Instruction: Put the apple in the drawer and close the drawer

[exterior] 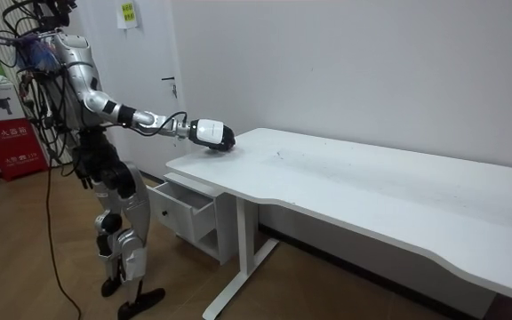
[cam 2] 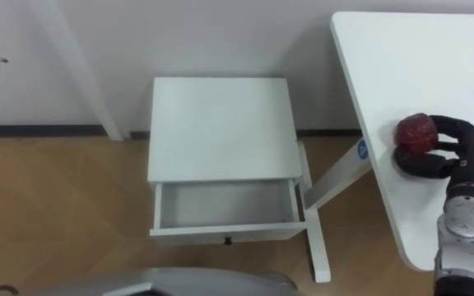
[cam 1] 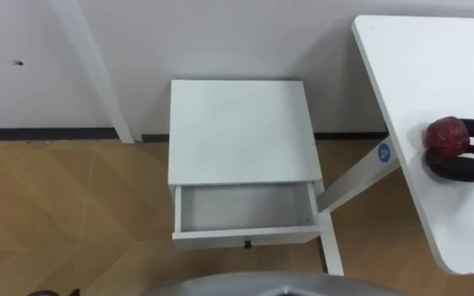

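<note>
A dark red apple (cam 1: 444, 136) (cam 2: 417, 132) sits on the white table (cam 2: 434, 57) near its left edge. My right hand (cam 2: 443, 152) (cam 1: 466, 152) is on the table with its black fingers and thumb curled round the apple. The white cabinet (cam 1: 240, 131) stands on the floor left of the table, its drawer (cam 1: 245, 215) (cam 2: 225, 214) pulled open toward me and holding nothing. In the room view I stand beside the cabinet with my right arm stretched out to the table corner, the right hand (exterior: 213, 134) resting there.
The table's white leg and foot (cam 1: 344, 193) run down beside the cabinet's right side. A slanted white post (cam 1: 97, 74) stands against the wall at the left. Wooden floor (cam 1: 64, 214) lies open left of the cabinet. A red sign (exterior: 12, 142) stands behind me.
</note>
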### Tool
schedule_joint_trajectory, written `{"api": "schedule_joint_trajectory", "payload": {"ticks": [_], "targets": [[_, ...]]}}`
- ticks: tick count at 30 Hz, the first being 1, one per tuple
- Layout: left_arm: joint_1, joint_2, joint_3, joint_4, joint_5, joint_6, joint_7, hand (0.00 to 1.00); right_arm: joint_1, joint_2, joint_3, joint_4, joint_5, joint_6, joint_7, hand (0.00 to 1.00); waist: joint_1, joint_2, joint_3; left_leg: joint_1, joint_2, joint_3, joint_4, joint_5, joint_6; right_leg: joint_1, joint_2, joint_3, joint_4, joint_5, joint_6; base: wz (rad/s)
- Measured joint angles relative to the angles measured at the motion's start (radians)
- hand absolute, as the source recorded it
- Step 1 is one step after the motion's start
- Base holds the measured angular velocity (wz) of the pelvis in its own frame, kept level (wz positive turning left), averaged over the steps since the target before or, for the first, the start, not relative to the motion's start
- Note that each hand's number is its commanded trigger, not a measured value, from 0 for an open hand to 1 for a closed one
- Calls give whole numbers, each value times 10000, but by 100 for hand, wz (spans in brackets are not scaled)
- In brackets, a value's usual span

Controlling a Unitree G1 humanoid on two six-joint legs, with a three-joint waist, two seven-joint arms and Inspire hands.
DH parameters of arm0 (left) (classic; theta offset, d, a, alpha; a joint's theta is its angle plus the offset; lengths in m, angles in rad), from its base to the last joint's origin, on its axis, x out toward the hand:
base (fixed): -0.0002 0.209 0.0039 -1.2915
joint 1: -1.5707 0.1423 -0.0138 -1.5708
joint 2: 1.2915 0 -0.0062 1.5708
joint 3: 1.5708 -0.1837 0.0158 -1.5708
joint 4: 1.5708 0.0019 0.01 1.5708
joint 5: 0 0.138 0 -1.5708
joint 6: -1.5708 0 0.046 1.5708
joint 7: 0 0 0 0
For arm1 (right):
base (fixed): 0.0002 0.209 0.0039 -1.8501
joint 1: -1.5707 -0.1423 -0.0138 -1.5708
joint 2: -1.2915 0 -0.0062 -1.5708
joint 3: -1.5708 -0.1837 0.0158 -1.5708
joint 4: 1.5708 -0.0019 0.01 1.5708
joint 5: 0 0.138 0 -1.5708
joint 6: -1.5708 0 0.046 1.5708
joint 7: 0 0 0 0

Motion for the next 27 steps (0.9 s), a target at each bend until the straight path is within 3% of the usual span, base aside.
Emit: {"api": "schedule_joint_trajectory", "payload": {"ticks": [6, 10, 12, 16, 19, 27], "targets": [[-137, -2, -326, 230, 13, 12, -14, 0, -24, 22, 798, -719, -85, 202, 148, 100, 140, 12, 9, -17, 9, -13, 29, 2, 1, -45, 0, 0, 5, 0, 0, 0], [-371, 23, -484, 251, 114, 27, -171, 0, -132, 41, 1603, -1711, -963, 337, 895, 100, 278, 41, 29, -178, 33, -54, 101, 2, 2, -167, 8, -4, 8, 4, -7, 2], [-497, 71, -564, 253, 107, 26, -282, 0, -132, 64, 2068, -2039, -1429, 391, 1301, 100, 352, 48, 59, -312, 10, -126, 197, -1, 5, -197, 11, -37, 7, 7, -11, 9], [-791, 76, -1534, 305, 41, 8, -312, 0, -131, 140, 3232, -2764, -1793, 444, 1895, 100, 525, 208, 159, -383, 1, -243, 200, 1, 11, -184, -10, -176, -7, 6, -11, 8], [-950, 41, -1745, 355, 50, -10, -348, 0, -128, 420, 3744, -2961, -1970, 444, 2367, 100, 574, 259, 151, -490, -9, -364, 225, 5, 6, -196, 0, -295, -13, 6, -10, 13], [-904, -26, -1730, 366, 104, 128, -477, 0, -133, 616, 4247, -3893, -2237, 658, 3131, 100, 794, 326, 73, -464, -12, -389, 209, 5, 4, -177, -3, -270, -14, 6, -10, 2]]}}
